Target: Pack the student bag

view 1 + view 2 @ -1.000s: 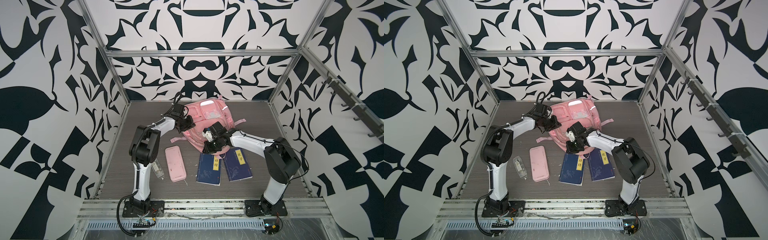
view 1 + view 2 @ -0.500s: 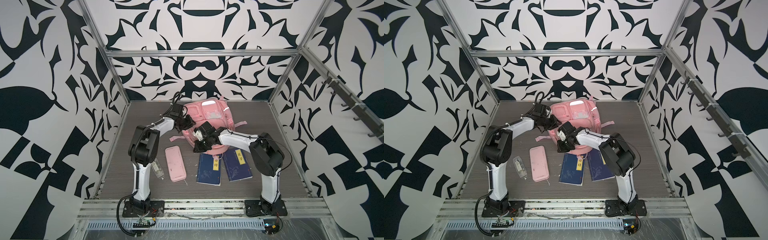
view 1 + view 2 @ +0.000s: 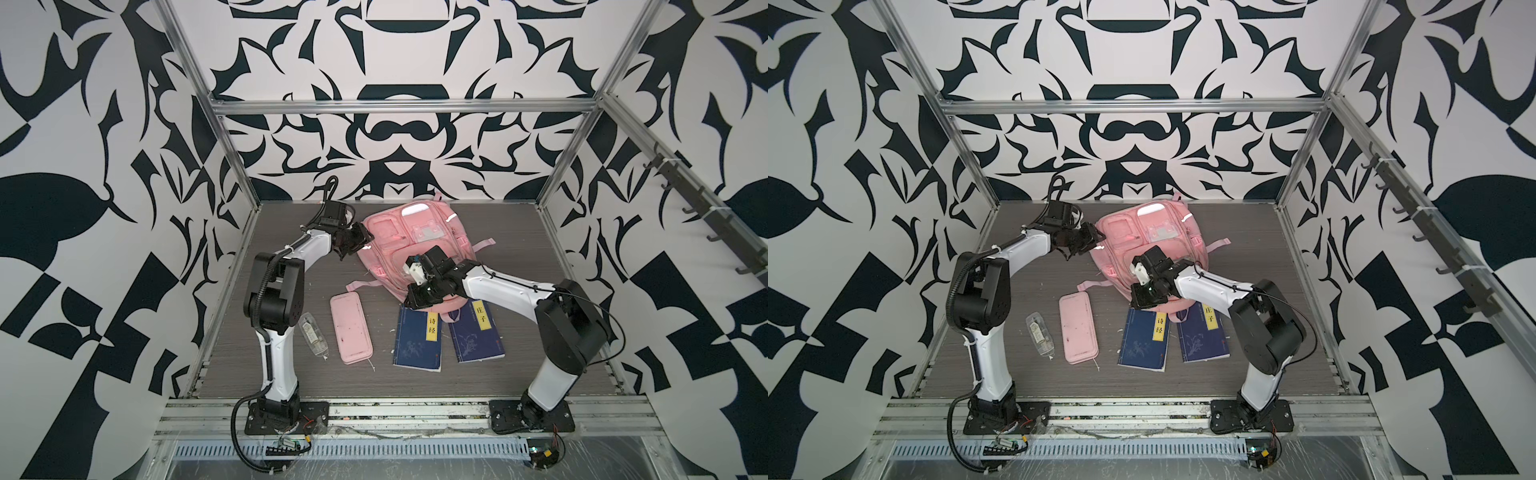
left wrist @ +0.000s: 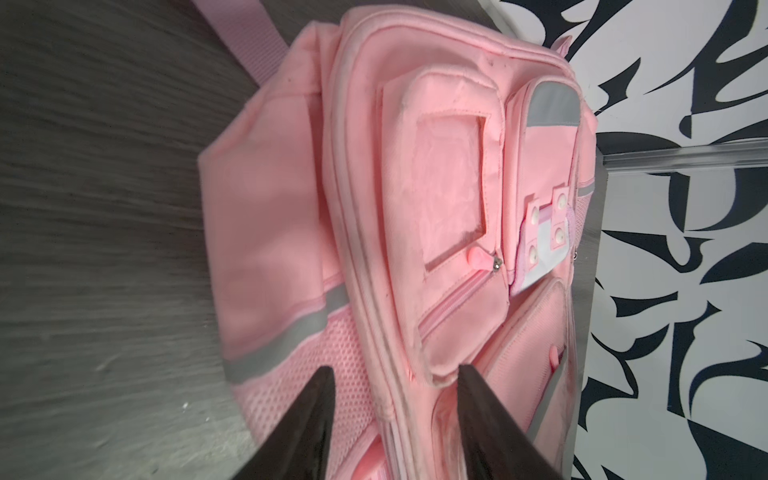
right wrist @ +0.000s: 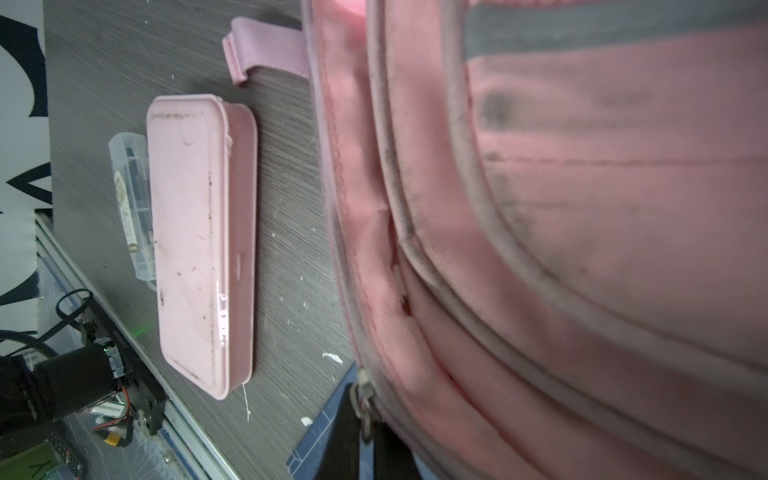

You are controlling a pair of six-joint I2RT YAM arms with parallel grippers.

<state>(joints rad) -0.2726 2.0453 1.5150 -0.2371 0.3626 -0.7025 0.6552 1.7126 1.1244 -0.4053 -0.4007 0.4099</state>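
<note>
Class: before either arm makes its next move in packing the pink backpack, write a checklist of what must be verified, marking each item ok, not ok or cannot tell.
1. Left gripper open: ok; jaws apart, astride the backpack's side seam.
2. Right gripper holding the zipper pull: ok; shut on it.
3. Main compartment open wide enough for books: not ok; no such gap shows.
4. Pencil case and clear plastic box lying free on the table: ok.
5. Blue book and second blue book free to lift: cannot tell; backpack edge and right arm cover their far ends.
</note>
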